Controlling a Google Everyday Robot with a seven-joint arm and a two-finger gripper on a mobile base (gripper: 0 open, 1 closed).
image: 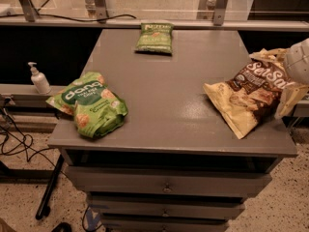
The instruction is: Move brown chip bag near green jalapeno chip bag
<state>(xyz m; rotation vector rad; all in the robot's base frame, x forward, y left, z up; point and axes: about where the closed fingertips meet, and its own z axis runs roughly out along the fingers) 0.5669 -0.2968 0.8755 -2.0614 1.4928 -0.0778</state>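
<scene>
Pincer [297, 61] sits at the far right edge of the camera view, part of its pale rounded body and both fingers showing. It is over the upper right end of the brown chip bag [251, 93]. Spread, pressed together or pinching the bag: spread, not yet pinching. Contact with the bag looks likely but is not confirmed. The bag lies flat and crinkled on the right side of the bench [169, 105], "Sea Salt" panel up, its pale lower corner pointing toward the front edge and its far end overhanging the right rim. Judgement: approaching from that overhanging end makes sense, as loose film there gives something to pinch without scraping the bench top. The green jalapeno chip bag [155, 36] lies flat at the back edge, near the middle, well apart from the brown bag. Open grey surface lies between the two, so a diagonal carry back and leftward looks unobstructed. The danq bag [89, 103], larger and puffy, sits at the front left corner, partly over the rim and out of that path. A pump bottle [38, 79] stands on a ledge left of the bench. Drawers [166, 185] sit below the top, and cables [14, 144] lie on the floor at left. Step judged: grasp stage, move not yet begun.
</scene>
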